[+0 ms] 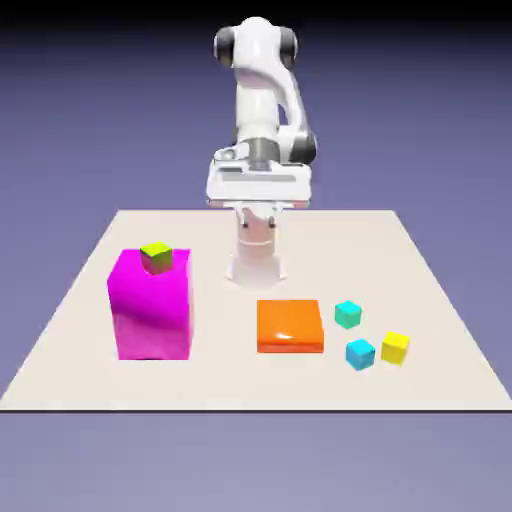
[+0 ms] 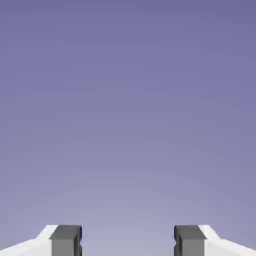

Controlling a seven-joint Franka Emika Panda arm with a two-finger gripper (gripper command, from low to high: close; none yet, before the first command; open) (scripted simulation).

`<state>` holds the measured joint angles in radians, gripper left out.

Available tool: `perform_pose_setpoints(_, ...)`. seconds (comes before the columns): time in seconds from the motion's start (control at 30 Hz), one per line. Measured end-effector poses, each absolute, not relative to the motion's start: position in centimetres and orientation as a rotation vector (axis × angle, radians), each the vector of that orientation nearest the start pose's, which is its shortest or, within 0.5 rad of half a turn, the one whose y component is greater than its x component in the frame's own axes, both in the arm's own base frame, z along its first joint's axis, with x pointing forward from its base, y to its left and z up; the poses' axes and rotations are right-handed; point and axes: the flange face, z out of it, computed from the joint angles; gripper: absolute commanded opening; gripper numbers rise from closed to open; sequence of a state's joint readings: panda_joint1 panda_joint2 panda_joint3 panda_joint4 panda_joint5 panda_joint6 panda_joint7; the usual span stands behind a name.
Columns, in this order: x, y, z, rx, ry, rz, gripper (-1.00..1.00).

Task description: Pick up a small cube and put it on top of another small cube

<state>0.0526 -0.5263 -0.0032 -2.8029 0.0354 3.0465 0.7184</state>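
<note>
while the hand view shows only the released pincer (image 2: 128,241) (and backdrop), the exterior view shows 4 cubes (image 1: 348,315).

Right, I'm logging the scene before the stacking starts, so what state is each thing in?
gripper: open, nothing held
cyan cube: on the table, unstacked
turquoise cube: on the table, nothing on top
yellow cube: on the table, nothing on top
orange slab: lying flat, nothing on top

Solid magenta block (image 1: 154,310), plain orange slab (image 1: 289,325)
</note>
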Motion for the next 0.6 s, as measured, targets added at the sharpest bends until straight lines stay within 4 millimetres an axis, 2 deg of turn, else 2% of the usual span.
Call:
perform_pose_setpoints(0.17, 41.3, 7.1, 39.0, -2.578, 0.797, -0.797, 0.00)
perform_pose_setpoints(0.3, 41.5, 11.5, 34.1, -2.648, 0.704, -0.657, 0.00)
perform_pose_setpoints(0.4, 40.9, 14.7, 30.3, -2.708, 0.634, -0.563, 0.00)
perform_pose_setpoints(0.43, 40.3, 16.4, 29.0, -2.731, 0.588, -0.530, 0.00)
perform_pose_setpoints(0.5, 39.8, 17.3, 26.4, -2.771, 0.576, -0.481, 0.00)
perform_pose_setpoints(0.53, 38.9, 19.1, 25.1, -2.797, 0.520, -0.451, 0.00)
perform_pose_setpoints(0.6, 37.9, 20.3, 22.5, -2.843, 0.488, -0.406, 0.00)
